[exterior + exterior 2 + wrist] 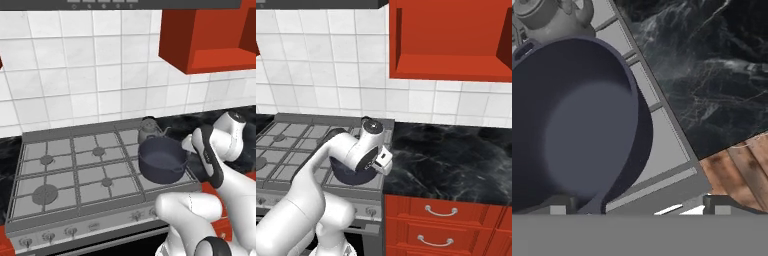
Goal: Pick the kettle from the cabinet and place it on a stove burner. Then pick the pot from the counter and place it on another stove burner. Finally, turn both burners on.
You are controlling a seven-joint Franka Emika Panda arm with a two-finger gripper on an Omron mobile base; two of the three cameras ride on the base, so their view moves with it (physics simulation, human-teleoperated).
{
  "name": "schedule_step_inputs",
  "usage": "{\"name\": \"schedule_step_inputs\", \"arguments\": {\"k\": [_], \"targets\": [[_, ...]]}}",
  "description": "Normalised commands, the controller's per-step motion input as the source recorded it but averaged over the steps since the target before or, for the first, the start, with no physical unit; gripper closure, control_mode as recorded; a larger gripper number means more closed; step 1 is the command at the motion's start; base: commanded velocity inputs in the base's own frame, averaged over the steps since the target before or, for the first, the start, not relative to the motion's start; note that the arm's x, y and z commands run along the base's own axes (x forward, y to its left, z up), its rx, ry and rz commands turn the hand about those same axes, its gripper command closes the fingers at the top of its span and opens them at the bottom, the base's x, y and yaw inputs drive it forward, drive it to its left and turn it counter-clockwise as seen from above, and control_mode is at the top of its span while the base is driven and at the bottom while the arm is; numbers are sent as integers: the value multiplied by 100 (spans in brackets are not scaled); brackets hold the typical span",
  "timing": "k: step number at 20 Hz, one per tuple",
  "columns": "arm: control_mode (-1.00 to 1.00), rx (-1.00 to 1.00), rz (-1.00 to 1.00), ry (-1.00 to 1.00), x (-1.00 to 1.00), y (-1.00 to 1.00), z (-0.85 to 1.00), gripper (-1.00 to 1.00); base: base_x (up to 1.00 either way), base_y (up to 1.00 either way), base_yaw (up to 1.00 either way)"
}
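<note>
— What does the left base view give you?
— I see the pot on the stove's front right burner, the kettle just behind it.
— And the right base view?
— The arm hides most of the pot; the cabinet niche sits above the black surface.
— Hand view?
— My gripper is spread wide, holding nothing, one fingertip at the pot's rim.

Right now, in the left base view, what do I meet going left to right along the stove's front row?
Large front-left burner → smaller front-middle burner → pot on the front-right grate → robot arm.
</note>
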Motion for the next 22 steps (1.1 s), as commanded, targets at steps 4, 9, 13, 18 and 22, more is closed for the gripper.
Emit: {"name": "schedule_step_inputs", "arguments": {"k": [4, 9, 13, 18, 22], "targets": [[100, 0, 0, 0, 0, 0, 0, -100, -64, 0, -10], [100, 0, 0, 0, 0, 0, 0, -100, -65, 0, -11], [100, 0, 0, 0, 0, 0, 0, -100, -54, 12, -11], [100, 0, 0, 0, 0, 0, 0, -100, -45, 42, -9], [100, 0, 0, 0, 0, 0, 0, -100, -27, 58, -8]]}}
